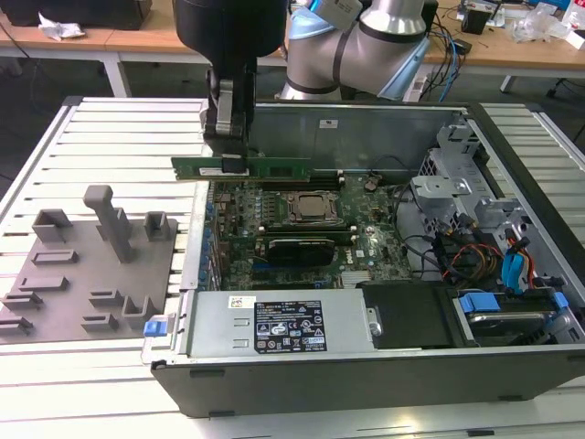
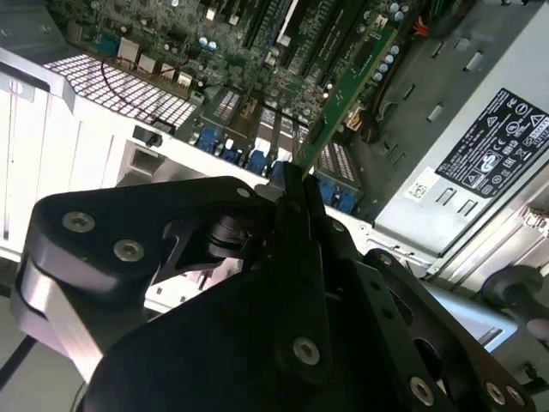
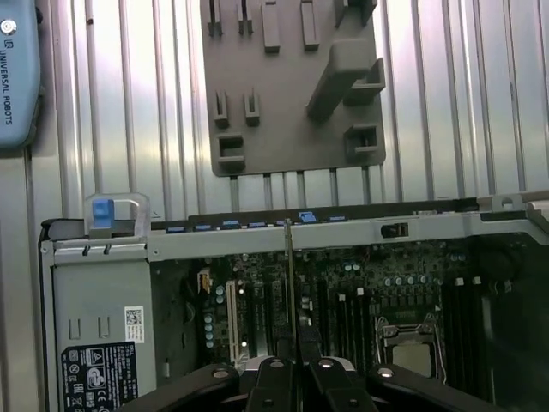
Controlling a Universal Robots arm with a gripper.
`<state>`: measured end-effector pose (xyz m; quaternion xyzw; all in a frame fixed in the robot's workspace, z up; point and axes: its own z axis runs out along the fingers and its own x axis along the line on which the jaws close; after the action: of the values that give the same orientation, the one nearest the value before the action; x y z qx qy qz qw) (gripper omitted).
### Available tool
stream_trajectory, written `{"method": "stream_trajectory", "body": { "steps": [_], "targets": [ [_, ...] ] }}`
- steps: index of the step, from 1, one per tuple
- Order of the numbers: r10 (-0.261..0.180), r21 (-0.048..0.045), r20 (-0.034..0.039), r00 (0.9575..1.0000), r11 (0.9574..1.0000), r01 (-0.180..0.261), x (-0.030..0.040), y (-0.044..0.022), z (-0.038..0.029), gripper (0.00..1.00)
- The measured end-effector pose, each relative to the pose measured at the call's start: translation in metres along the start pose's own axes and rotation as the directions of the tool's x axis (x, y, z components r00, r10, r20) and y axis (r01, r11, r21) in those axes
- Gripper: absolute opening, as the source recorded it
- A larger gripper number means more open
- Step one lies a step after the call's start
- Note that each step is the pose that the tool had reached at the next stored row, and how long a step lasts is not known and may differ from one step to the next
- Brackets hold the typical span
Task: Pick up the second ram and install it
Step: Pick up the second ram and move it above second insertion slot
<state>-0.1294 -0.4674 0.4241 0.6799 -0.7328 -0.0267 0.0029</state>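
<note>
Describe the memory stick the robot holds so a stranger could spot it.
Find the open computer case on the slatted table. Over its edge at the exterior view's left, the black gripper grips a thin green memory stick; unlike the board inside, it hangs in the air.

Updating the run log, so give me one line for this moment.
gripper: shut on second ram | ram: held level over open computer case | install: not yet seated

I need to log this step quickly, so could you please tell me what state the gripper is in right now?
Gripper: shut on the second ram, held over the open computer case.
</note>
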Motion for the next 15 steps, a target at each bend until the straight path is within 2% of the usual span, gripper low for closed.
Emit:
{"method": "stream_trajectory", "body": {
  "steps": [7, 9, 15],
  "targets": [
    [0.000, -0.0001, 0.0000, 1.0000, 1.0000, 0.000, -0.0054, -0.0110, 0.0006, 0.13],
    [0.000, -0.0002, 0.0000, 1.0000, 1.0000, 0.000, -0.0091, -0.0151, 0.0011, 0.13],
    [0.000, -0.0003, 0.0000, 1.0000, 1.0000, 0.000, -0.0170, -0.0210, 0.0021, 0.13]
  ]
}}
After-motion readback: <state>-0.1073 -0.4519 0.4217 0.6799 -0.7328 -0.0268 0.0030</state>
